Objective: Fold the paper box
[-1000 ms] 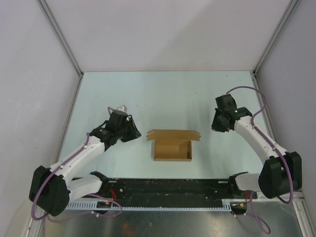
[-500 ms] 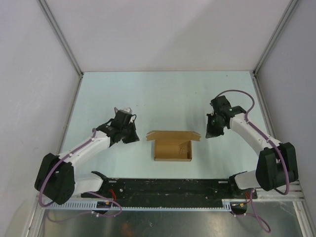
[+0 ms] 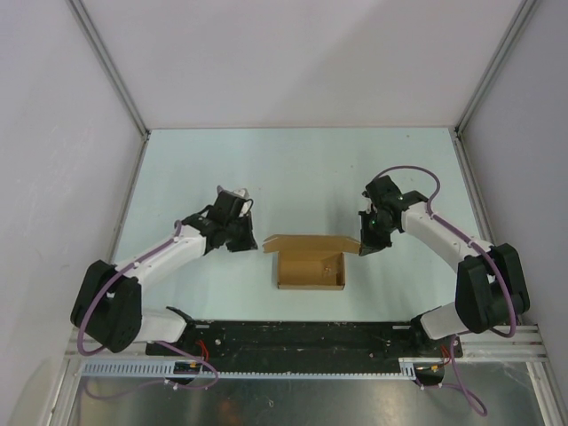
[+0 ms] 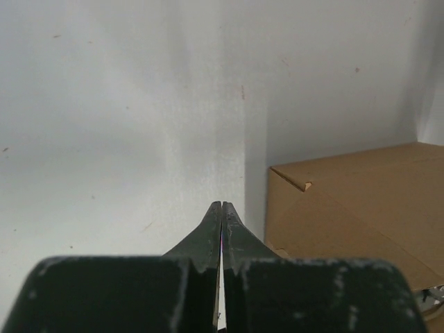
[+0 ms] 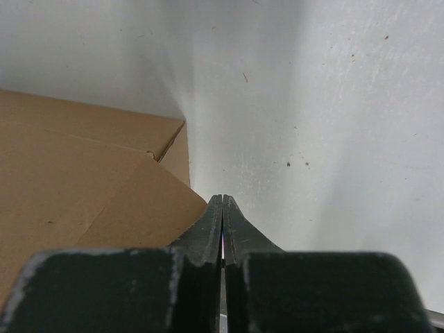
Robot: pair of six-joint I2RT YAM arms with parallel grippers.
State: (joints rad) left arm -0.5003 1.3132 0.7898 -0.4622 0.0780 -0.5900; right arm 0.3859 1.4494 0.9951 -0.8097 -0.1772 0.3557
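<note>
The paper box (image 3: 310, 264) sits in the lower middle of the top view on the pale table (image 3: 293, 169). It's a small open-topped brown cardboard box, with its lid flap laid back toward the upper side of the frame and little tabs sticking out at both ends.

The left gripper (image 3: 247, 243) is moving just left of the box's upper left corner. Its fingers are pressed flat together with nothing between them. In the left wrist view the closed tip (image 4: 221, 208) points over bare table, and the box's (image 4: 347, 201) side wall and a folded corner fill the lower right of the frame.

The right gripper (image 3: 364, 247) is the mirror of that. Its jaws are also together and empty, and it's right at the tab on the box's upper right corner. Can't tell if it's actually touching. In the right wrist view the tip (image 5: 222, 202) sits just beside the cardboard (image 5: 83, 187), which fills the left half of the frame.
</note>
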